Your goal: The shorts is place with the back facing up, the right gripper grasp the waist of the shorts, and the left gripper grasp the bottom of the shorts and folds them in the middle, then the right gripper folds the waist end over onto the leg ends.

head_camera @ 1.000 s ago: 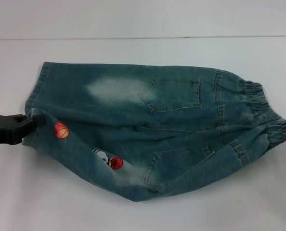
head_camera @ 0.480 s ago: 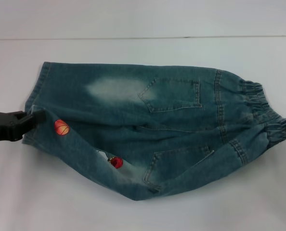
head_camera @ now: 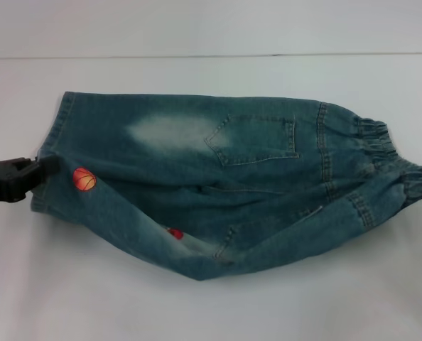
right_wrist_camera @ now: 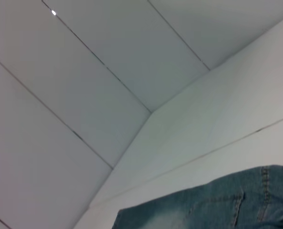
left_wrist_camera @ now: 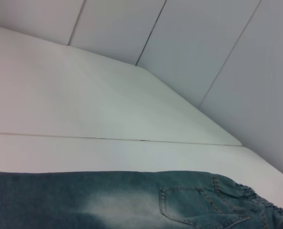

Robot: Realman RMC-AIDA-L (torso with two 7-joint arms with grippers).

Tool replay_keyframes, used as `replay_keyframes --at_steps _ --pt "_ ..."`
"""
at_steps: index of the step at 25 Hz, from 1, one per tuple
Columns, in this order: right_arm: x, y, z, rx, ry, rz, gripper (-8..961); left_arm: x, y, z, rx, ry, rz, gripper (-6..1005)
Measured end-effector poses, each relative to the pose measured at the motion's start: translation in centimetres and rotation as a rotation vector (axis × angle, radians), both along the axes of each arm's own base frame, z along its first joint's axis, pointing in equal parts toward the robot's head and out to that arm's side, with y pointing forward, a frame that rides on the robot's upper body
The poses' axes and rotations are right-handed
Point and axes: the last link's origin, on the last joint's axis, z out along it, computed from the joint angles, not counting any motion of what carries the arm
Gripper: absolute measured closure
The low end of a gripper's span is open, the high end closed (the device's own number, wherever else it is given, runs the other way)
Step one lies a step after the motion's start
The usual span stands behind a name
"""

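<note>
Lying crosswise, the shorts (head_camera: 218, 185) point waist (head_camera: 381, 153) right, hems (head_camera: 51, 153) left

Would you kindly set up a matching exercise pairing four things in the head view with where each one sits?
Things:
1. left gripper
2. ruffled waistband
3. basketball patch
4. back pocket

Places:
A. middle of the shorts' upper layer
B. right end of the shorts
C. at the left hem, from the picture's left edge
D. on the near leg, close to the left hem

Pairs: 1-C, 2-B, 3-D, 4-A
</note>
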Motion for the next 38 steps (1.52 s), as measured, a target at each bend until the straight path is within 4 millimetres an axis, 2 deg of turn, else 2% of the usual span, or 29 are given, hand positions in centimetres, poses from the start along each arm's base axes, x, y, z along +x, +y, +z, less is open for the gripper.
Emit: replay_keyframes --at_steps 8,20,31,38 --pt "0.2 0.1 0.5 0.046 0.046 -0.031 933 -0.3 0.2 0.3 0.029 0.004 0.019 936" --pt "1.0 1.4 0.6 0.058 0.142 -0.17 933 -1.2 0.7 0.6 0.098 -0.019 0.076 937" --pt "0.9 2.8 1.1 0.128 0.249 -0.238 933 -1.6 2.7 0.5 0.195 -0.034 0.133 939" --pt "0.0 4.9 -0.2 0.13 0.296 -0.259 933 -1.0 4.5 0.0 0.258 -0.074 0.128 939"
